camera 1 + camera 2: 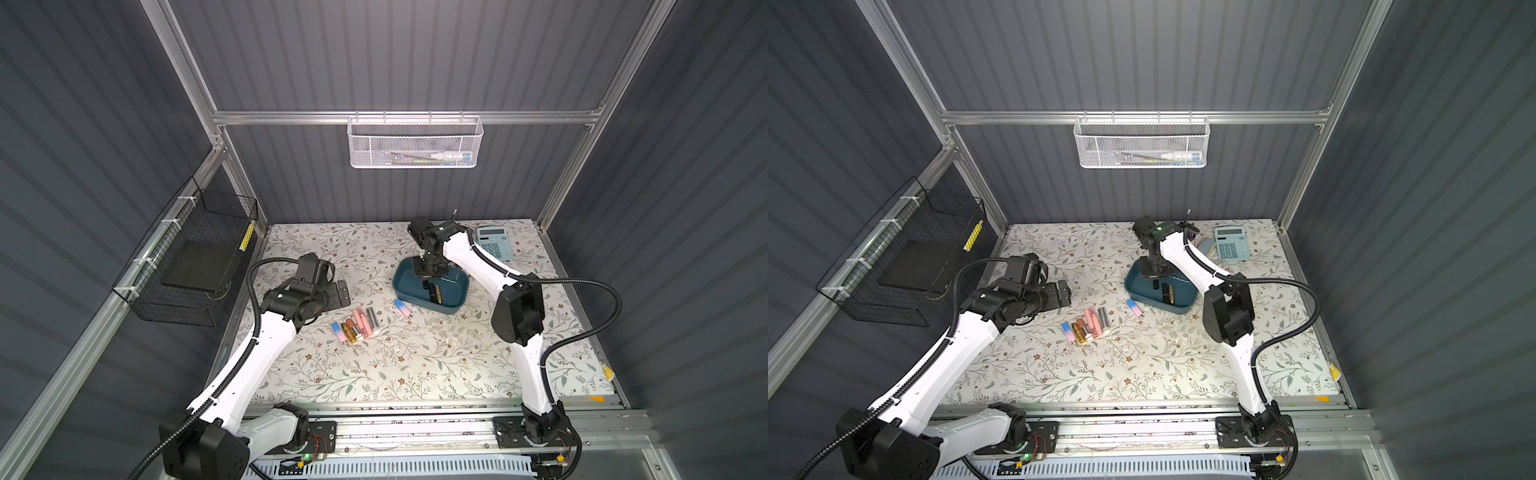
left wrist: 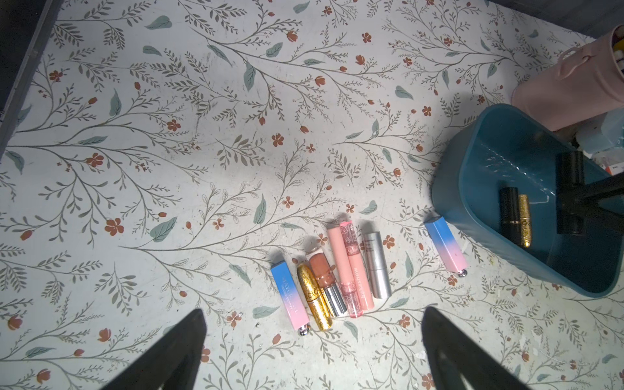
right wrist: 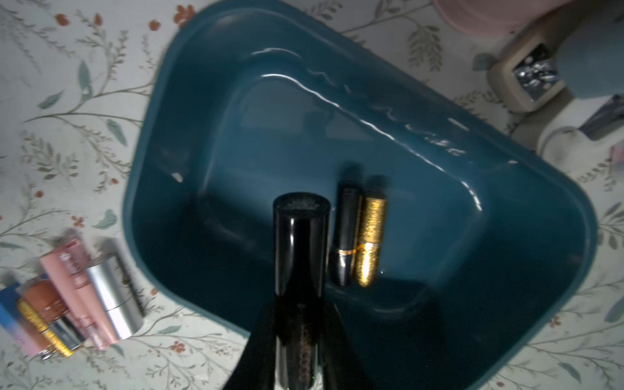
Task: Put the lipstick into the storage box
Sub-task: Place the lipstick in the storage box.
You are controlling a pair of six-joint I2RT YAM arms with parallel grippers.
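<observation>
My right gripper (image 3: 299, 304) is clamped on a black lipstick (image 3: 300, 243), jaws pressed against its sides. The tube hangs down within the walls of the storage box (image 3: 148, 175). I cannot tell whether its end touches the floor.

Next to it on the box floor lie a dark-cased lipstick (image 3: 344, 236) and a gold glitter lipstick (image 3: 369, 243), side by side and touching. So I count two in, with a third held over the floor and not yet let go.

Outside, a lone blue-and-pink lipstick (image 2: 445, 246) lies on the table (image 2: 169, 202) just beside the box's near left corner. A row of six lipsticks (image 2: 331, 280) lies close-packed near the table's middle. That leaves seven to fetch after this release.

The box sits in the far right part of the table, short of the calculator (image 1: 492, 243) by the far right corner.

My right arm rises from its base at the near edge, elbow high, and the wrist bends straight down over the box. My left gripper (image 1: 338, 294) gapes wide with nothing between the jaws. It hovers over the table's left side, and its arm is folded low.
</observation>
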